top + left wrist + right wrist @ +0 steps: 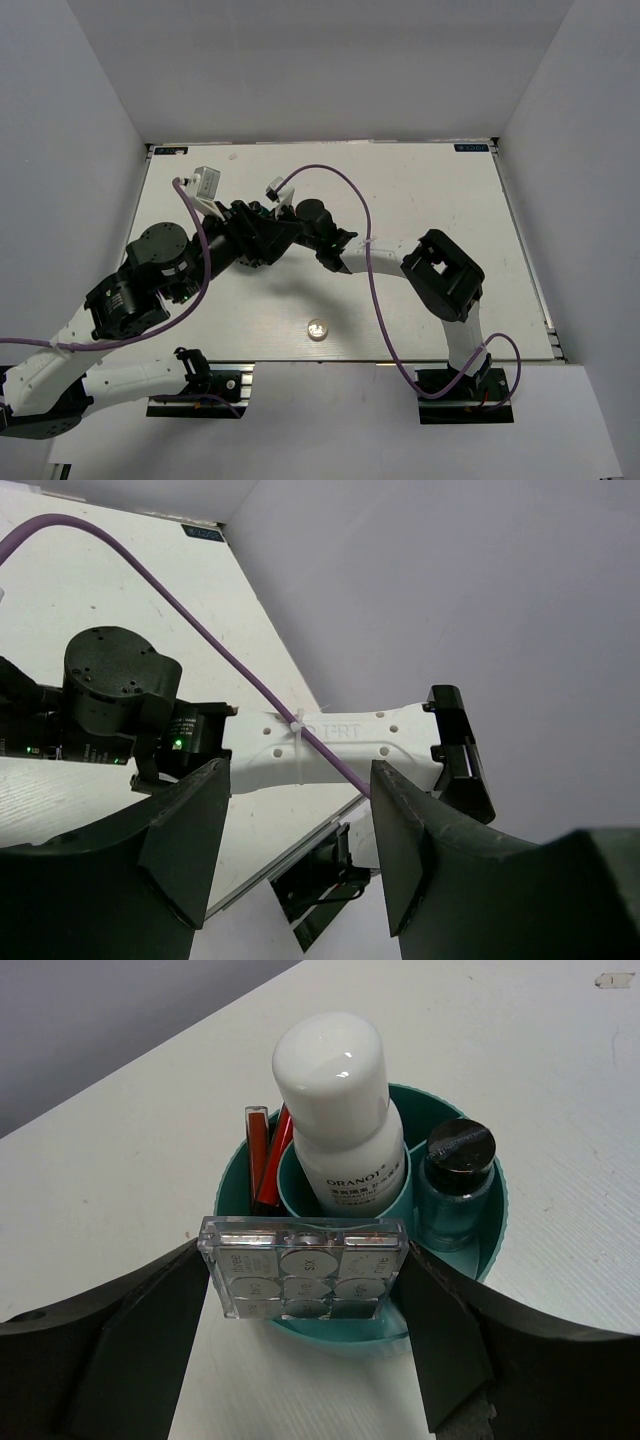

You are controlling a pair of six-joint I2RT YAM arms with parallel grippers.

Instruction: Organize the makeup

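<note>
In the right wrist view a clear square palette [300, 1270] with grey pans stands on edge at the near rim of the teal holder [495, 1215]. My right gripper [305, 1260] has a finger against each side of the palette. Inside the holder stand a white bottle [340, 1110], a teal bottle with a black cap [455, 1185] and red pencils [265, 1150]. A tiny round clear jar [318, 328] lies alone on the table near the front edge. My left gripper [298, 772] is open and empty, in the air beside the right arm.
The two arms cross closely over the table's middle left, hiding most of the holder from above. The right arm's white link [330, 742] and its purple cable [180, 610] pass just in front of the left fingers. White walls enclose the table.
</note>
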